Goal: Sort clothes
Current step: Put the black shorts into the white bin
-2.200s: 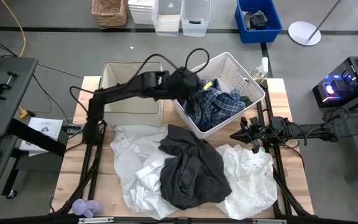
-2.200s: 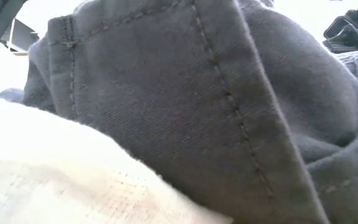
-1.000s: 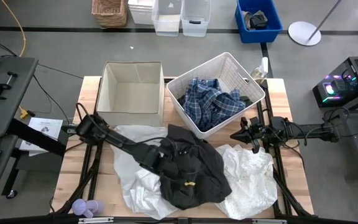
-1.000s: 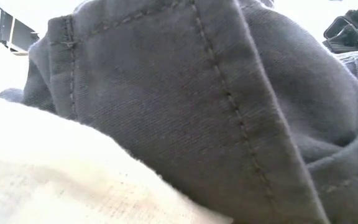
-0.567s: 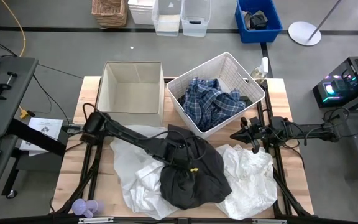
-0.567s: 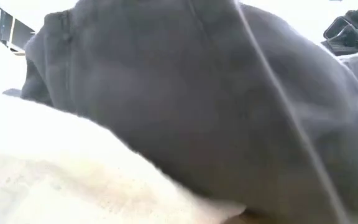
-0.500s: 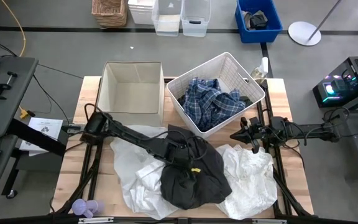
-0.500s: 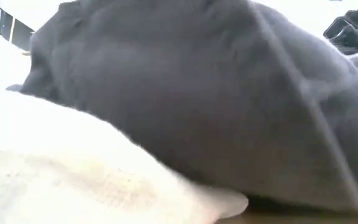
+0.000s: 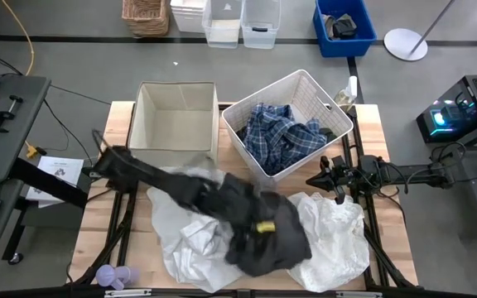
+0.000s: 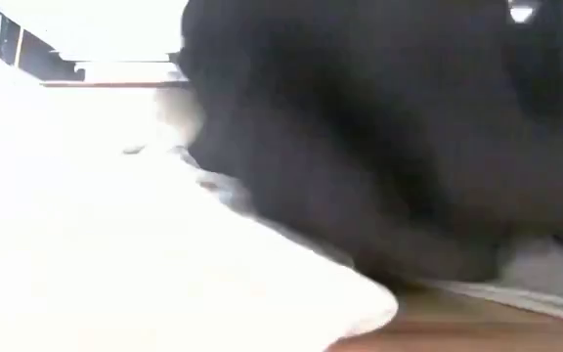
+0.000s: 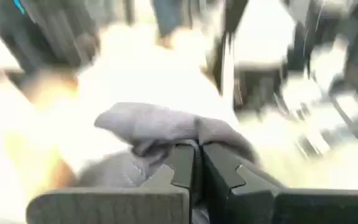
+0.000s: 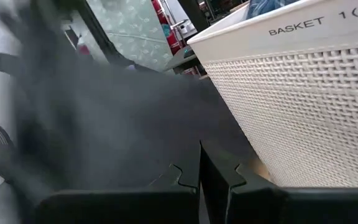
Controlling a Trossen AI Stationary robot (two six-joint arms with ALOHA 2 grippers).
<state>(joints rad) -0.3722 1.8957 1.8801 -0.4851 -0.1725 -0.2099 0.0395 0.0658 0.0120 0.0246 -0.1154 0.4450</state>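
My left gripper (image 9: 257, 223) (image 11: 197, 149) is shut on the dark grey garment (image 9: 281, 245) over the middle of the table. The garment is bunched up and partly raised. It also shows in the low view (image 10: 379, 147) and the right wrist view (image 12: 104, 112). Two white garments lie on the table, one at the left (image 9: 168, 223) and one at the right (image 9: 338, 236). The blue-white plaid shirt (image 9: 280, 136) lies in the white basket (image 9: 325, 93). My right gripper (image 9: 323, 178) (image 12: 199, 155) is shut and empty beside the basket. I cannot make out the dark green garment. My left gripper pinches a bunched fold of the dark grey garment (image 11: 166, 127) between its two fingers, from above. The fold sticks out past the fingertips. The garment hangs below the gripper; its lower part (image 9: 263, 261) lies on the white garments.
A beige fabric bin (image 9: 176, 85) stands at the far left, next to the basket (image 12: 303, 87). A small purple object (image 9: 110, 276) lies at the near left corner. Boxes and bins stand on the floor beyond the table.
My left gripper has gone up and a little toward the far edge with the dark grey garment. The garment has been drawn up from lying spread on the white garments. It is now bunched, and its near edge has come up off the table in the low view.
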